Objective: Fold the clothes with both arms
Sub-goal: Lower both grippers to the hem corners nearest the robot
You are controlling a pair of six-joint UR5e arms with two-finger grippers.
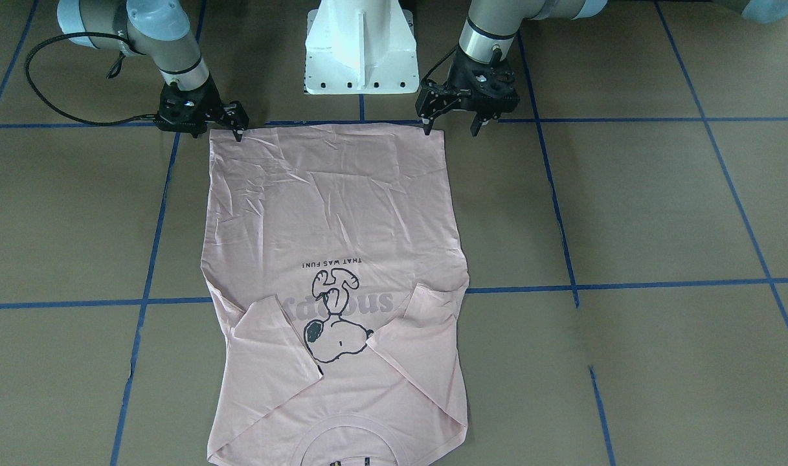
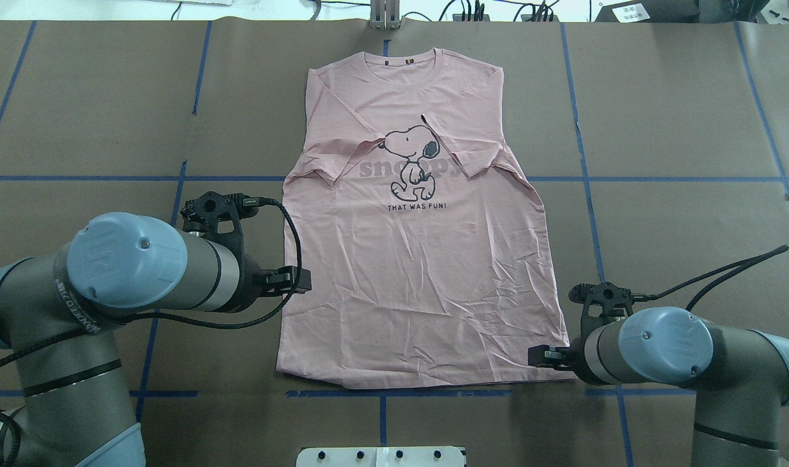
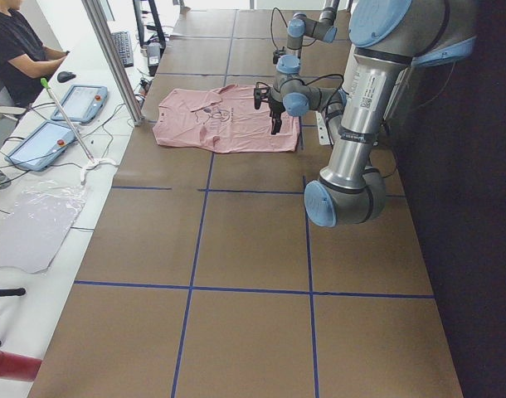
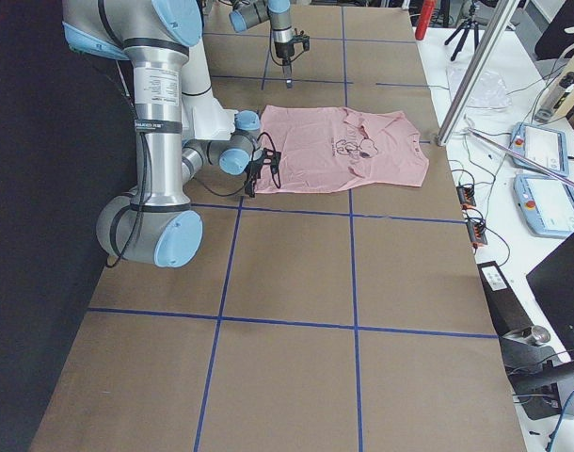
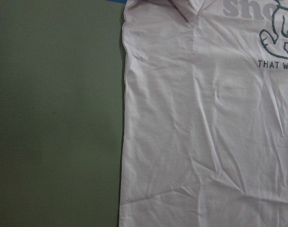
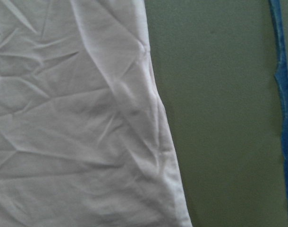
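Note:
The pale pink Snoopy T-shirt (image 1: 335, 213) lies flat and face up on the brown table, both sleeves folded in over the print, neck away from the robot and hem nearest it. It also shows in the overhead view (image 2: 420, 279). My left gripper (image 1: 451, 129) is open and hovers above the hem corner on my left; in the overhead view it (image 2: 300, 280) appears beside the shirt's left edge. My right gripper (image 1: 228, 129) is low at the other hem corner (image 2: 540, 357) and looks open, holding nothing. The wrist views show only shirt cloth (image 5: 205, 142) (image 6: 73, 118) and bare table, no fingers.
The white pedestal base (image 1: 361, 52) stands just behind the hem. Blue tape lines (image 1: 562, 226) cross the brown table. An operator (image 3: 21, 50) with tablets (image 3: 37, 145) sits beyond the table's far edge, and a metal post (image 3: 112, 58) stands there.

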